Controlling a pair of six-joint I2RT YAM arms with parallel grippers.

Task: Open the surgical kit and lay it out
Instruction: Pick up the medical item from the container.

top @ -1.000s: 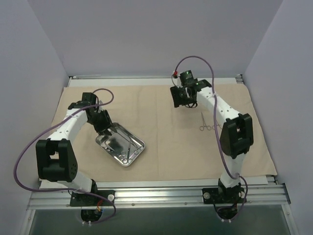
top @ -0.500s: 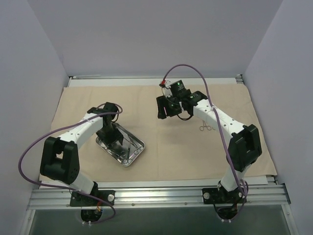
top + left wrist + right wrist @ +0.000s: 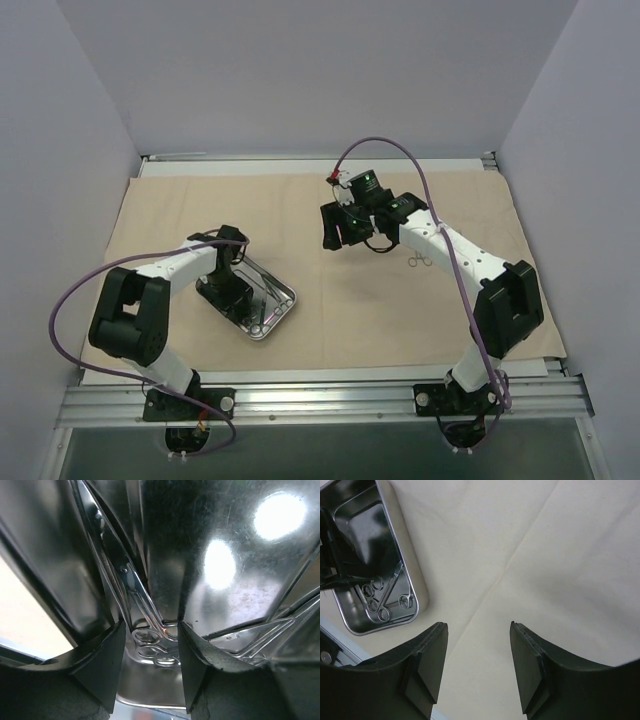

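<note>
The beige cloth [image 3: 330, 310] lies spread flat over the table. The steel tray [image 3: 283, 312] sits on it at the left with several ring-handled instruments [image 3: 262, 305] inside. My left gripper [image 3: 232, 288] is down in the tray. In the left wrist view it [image 3: 152, 652] is open, one finger on either side of the instruments' ring handles [image 3: 147, 640]. My right gripper [image 3: 335, 230] hangs open and empty above the middle of the cloth [image 3: 530, 555]. The tray [image 3: 416, 582] shows at its upper left. One instrument [image 3: 420, 260] lies on the cloth at the right.
Grey walls close in the back and sides. A metal rail [image 3: 320, 400] runs along the near edge behind the arm bases. The left arm's purple cable [image 3: 70, 300] loops out to the left. The cloth has fold creases [image 3: 520, 550].
My left gripper has moved toward the near edge and down into the tray, over the ring handles. My right gripper has shifted slightly left over the middle of the cloth.
</note>
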